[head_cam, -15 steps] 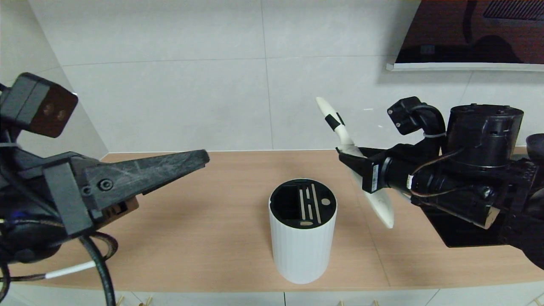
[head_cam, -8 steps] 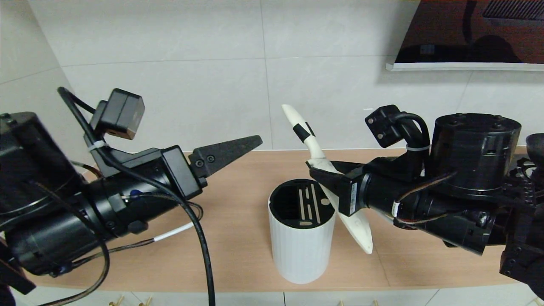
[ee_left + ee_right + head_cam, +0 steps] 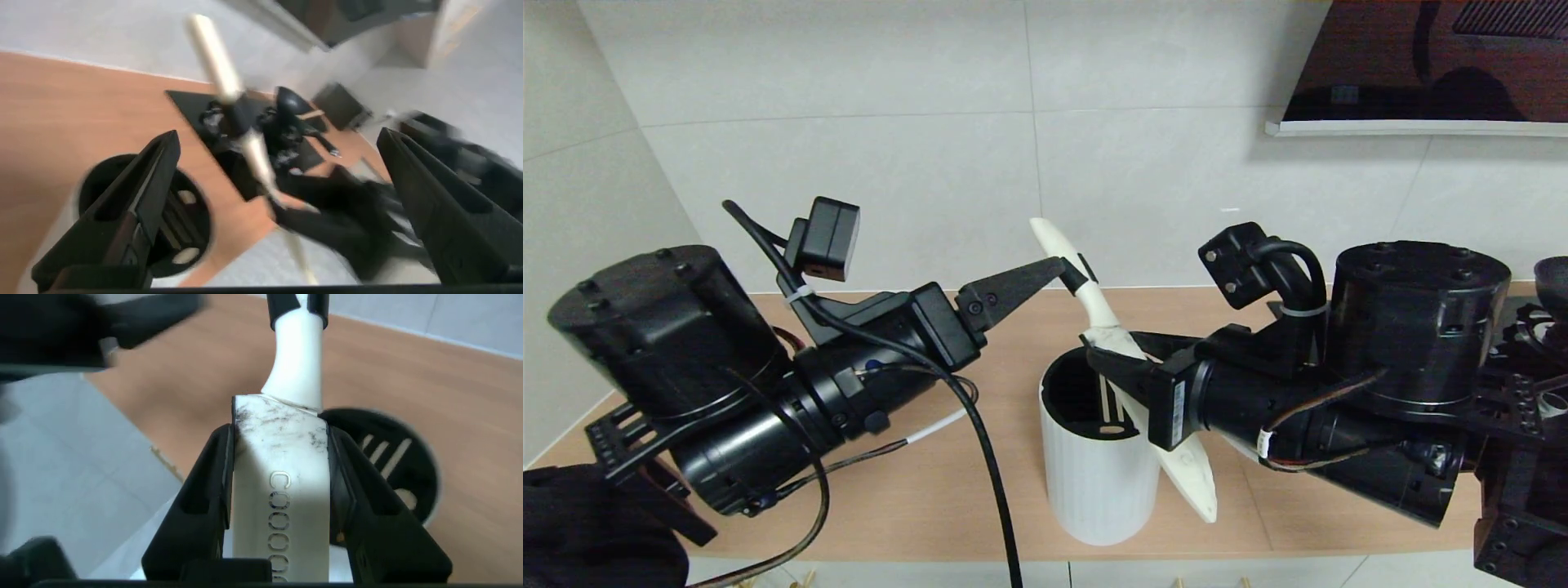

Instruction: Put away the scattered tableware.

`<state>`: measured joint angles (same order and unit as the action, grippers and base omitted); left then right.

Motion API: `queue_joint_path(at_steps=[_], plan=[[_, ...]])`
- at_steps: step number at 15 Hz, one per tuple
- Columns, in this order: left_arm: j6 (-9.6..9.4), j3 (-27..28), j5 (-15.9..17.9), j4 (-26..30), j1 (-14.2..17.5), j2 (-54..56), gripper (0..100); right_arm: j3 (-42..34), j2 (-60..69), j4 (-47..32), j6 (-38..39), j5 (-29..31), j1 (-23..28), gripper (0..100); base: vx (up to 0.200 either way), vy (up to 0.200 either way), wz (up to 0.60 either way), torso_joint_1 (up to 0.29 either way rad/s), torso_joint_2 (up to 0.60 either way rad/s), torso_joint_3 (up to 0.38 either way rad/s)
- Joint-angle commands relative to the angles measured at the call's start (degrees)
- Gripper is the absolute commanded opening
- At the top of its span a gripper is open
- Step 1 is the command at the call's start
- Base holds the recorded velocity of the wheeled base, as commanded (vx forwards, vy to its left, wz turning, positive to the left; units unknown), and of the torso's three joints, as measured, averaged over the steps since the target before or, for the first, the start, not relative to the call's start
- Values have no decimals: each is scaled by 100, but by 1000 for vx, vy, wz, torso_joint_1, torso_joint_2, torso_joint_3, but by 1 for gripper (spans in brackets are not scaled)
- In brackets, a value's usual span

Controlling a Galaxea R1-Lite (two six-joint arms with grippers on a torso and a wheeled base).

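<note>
A long white utensil (image 3: 1107,322) with a black band near its upper end is tilted over the white ribbed holder (image 3: 1094,482). My right gripper (image 3: 1117,349) is shut on its middle, as the right wrist view confirms on the utensil (image 3: 282,474) above the holder's black slotted top (image 3: 384,457). The utensil's lower end shows in front of the holder's right side. My left gripper (image 3: 1045,273) is open, one fingertip close to the black band. In the left wrist view its fingers (image 3: 131,216) stand wide apart with the utensil (image 3: 237,106) between them farther off.
The holder stands near the front edge of a wooden counter (image 3: 980,482) against a tiled wall. A black cooktop with a dark pan (image 3: 286,106) lies on the counter to the right. A dark hood (image 3: 1421,65) hangs at the upper right.
The right gripper has carried the utensil left, from beside the holder to over its rim. The left arm has swung in from the left, bringing its fingertip up to the utensil's upper end.
</note>
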<state>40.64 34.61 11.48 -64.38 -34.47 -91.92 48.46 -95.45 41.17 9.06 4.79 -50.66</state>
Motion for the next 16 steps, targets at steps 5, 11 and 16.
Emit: queue_joint_path(at_steps=[5,11,16], plan=[[172,64,-32,-251,2,-371,100,-117,-149,216,0,-13,-198,0,0,0,0,0,0,0],[172,37,-32,-391,-59,-511,100,-126,-272,287,149,-22,-304,0,0,0,0,0,0,0],[154,20,-32,-725,-218,-810,100,-117,-299,295,167,-22,-392,0,0,0,0,0,0,0]])
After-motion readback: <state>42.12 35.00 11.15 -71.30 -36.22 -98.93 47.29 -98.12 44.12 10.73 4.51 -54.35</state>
